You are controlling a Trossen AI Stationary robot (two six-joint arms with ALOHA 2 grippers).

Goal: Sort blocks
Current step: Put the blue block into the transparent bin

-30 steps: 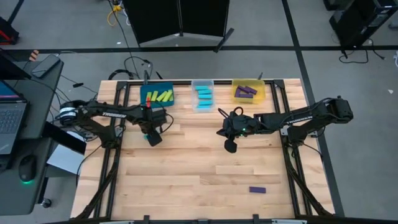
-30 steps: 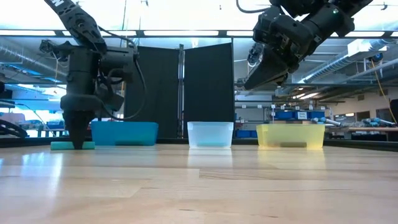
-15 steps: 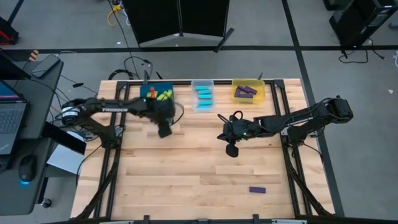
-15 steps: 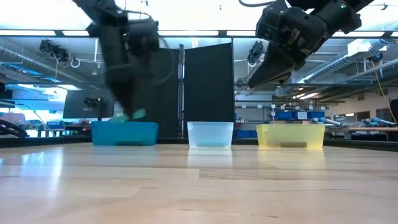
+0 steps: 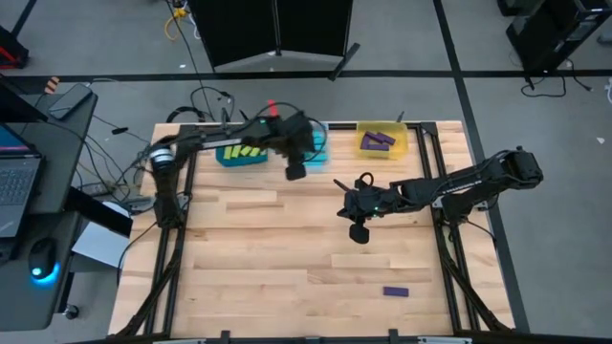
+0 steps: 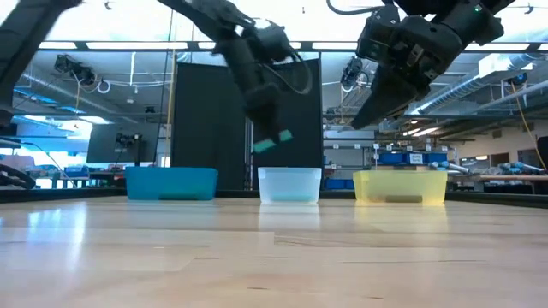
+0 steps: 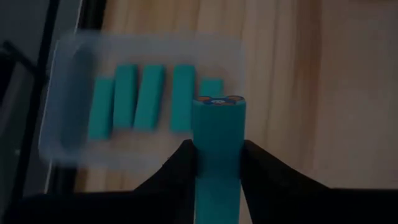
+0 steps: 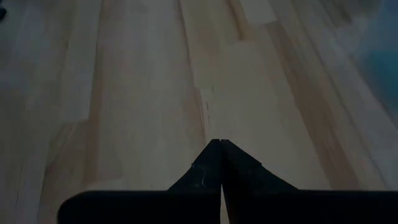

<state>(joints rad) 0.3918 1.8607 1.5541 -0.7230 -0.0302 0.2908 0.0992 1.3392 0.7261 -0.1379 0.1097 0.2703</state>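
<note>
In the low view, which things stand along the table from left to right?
Blue bin → cyan block, held in the air by the left pincer → clear bin → yellow bin.

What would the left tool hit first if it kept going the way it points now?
Most likely the clear bin: the left tool, shut on a cyan block, points at it and the cyan blocks inside. Depth is hard to judge.
</note>
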